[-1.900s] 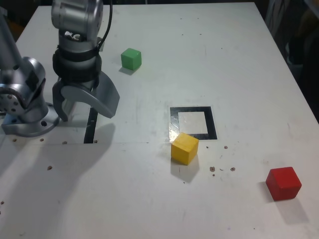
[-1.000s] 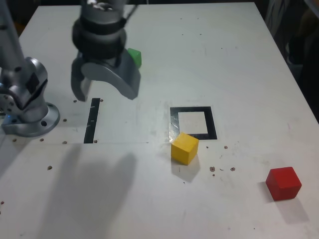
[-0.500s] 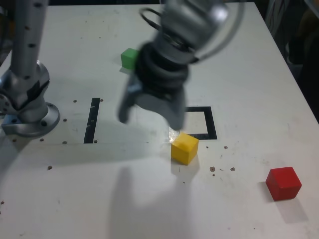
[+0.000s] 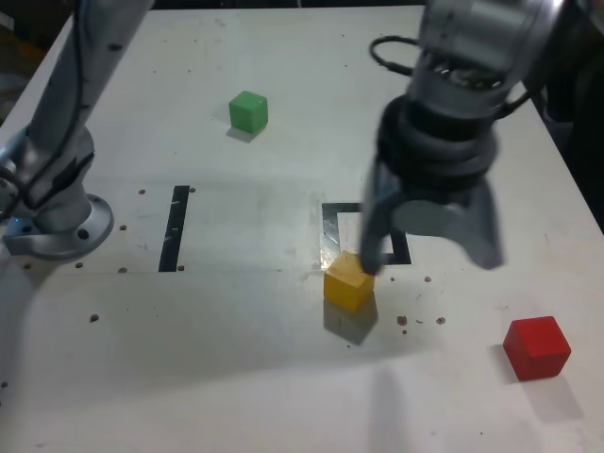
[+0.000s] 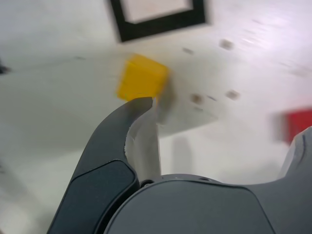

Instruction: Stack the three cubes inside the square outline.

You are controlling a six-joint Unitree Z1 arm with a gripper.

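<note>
My gripper [image 4: 431, 260] hangs open and empty over the white table, just to the exterior view's right of the yellow cube [image 4: 347, 281]. One dark finger [image 4: 375, 253] reaches down right beside that cube. The red cube [image 4: 536, 347] lies near the front right corner, apart from the gripper. The green cube [image 4: 248, 111] stands far back on the left. The square outline [image 4: 330, 222] is partly hidden behind the gripper. The blurred wrist view shows the yellow cube [image 5: 141, 78] beyond one fingertip [image 5: 144, 102], the red cube [image 5: 297, 124] at the edge, and the square outline [image 5: 161, 27].
A straight black tape strip [image 4: 175, 228] lies on the table at the exterior view's left, next to the arm's metal base [image 4: 57, 222]. The arm's upper link [image 4: 94, 57] crosses above the back left. The table's right edge [image 4: 566, 179] is close to the gripper.
The gripper has swung fast from the exterior view's left, past the green cube and across the outline, to beside the yellow cube. Its jaws stayed open. No cube has moved.
</note>
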